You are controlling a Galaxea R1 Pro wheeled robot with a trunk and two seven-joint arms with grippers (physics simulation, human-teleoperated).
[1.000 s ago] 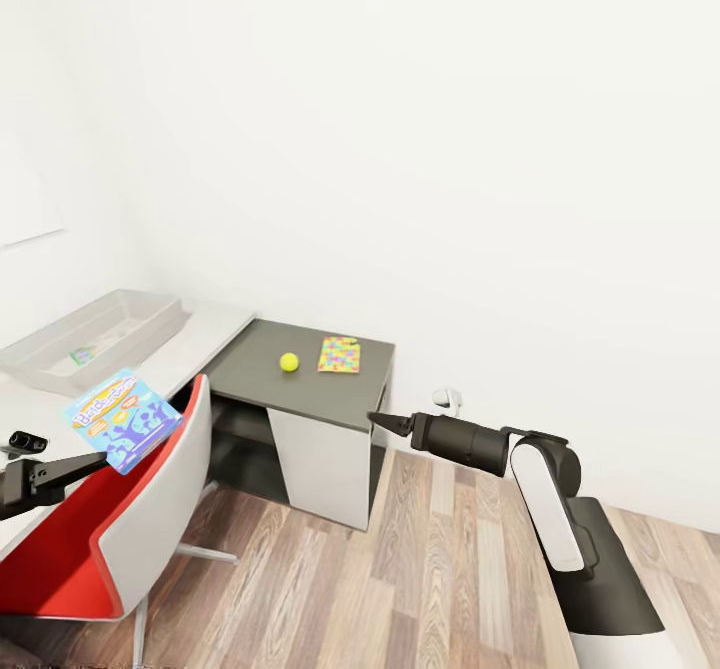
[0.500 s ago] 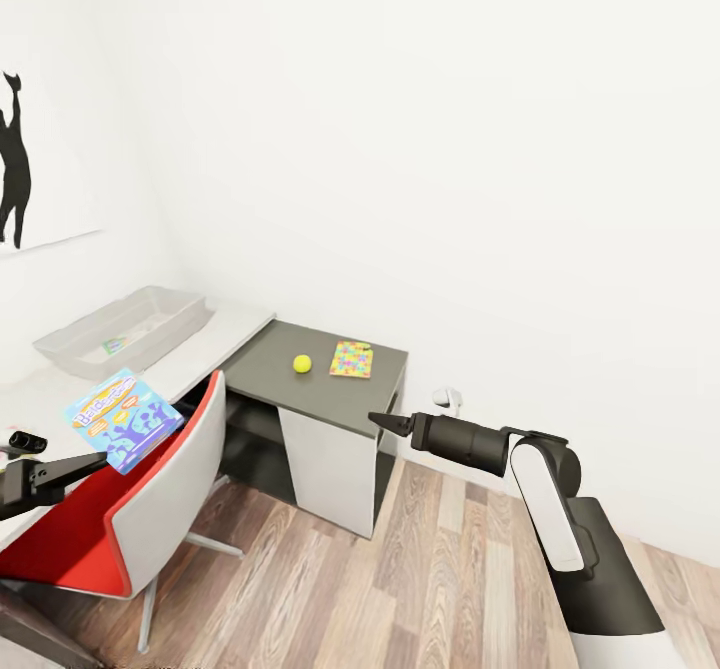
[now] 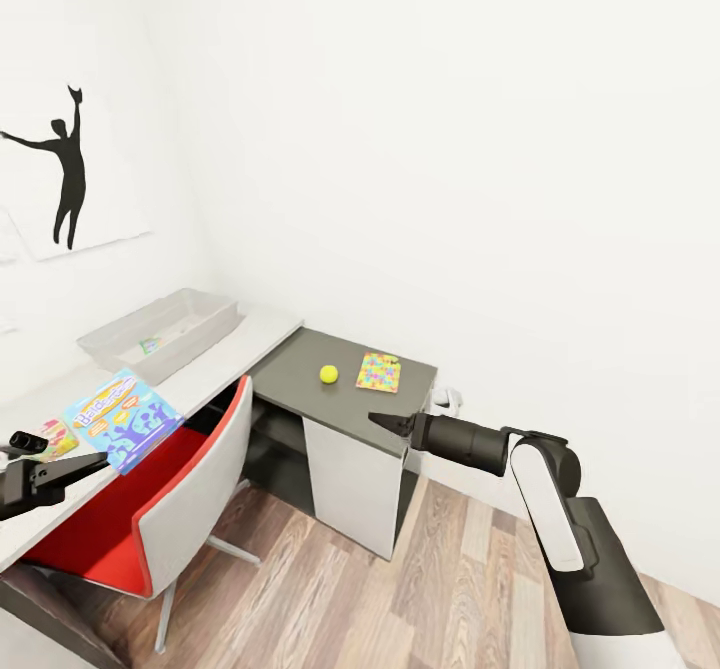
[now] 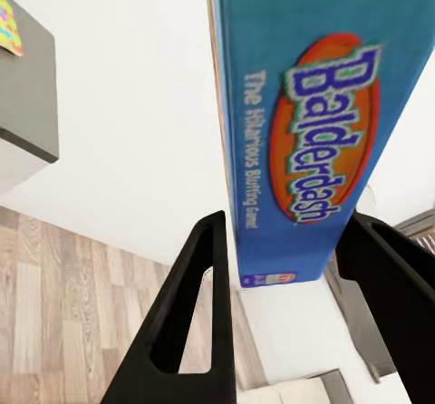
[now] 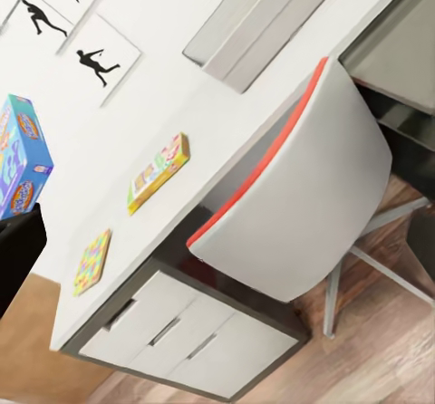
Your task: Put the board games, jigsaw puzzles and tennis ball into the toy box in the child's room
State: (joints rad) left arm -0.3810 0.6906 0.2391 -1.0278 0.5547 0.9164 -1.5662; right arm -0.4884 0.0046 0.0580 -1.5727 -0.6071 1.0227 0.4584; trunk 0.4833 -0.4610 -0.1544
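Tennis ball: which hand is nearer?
Right. The right hand hangs just off the cabinet's front edge, close below the tennis ball. The left hand, holding the blue game, is out past the chair, clearly farther away.

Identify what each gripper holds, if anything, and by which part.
The left gripper holds the blue board game by its short bottom edge; the right gripper holds nothing.

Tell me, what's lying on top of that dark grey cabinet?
On the dark grey cabinet lie a tennis ball and a jigsaw puzzle, apart from each other. The right gripper hides a bit of its top; whatever is inside it below cannot be seen.
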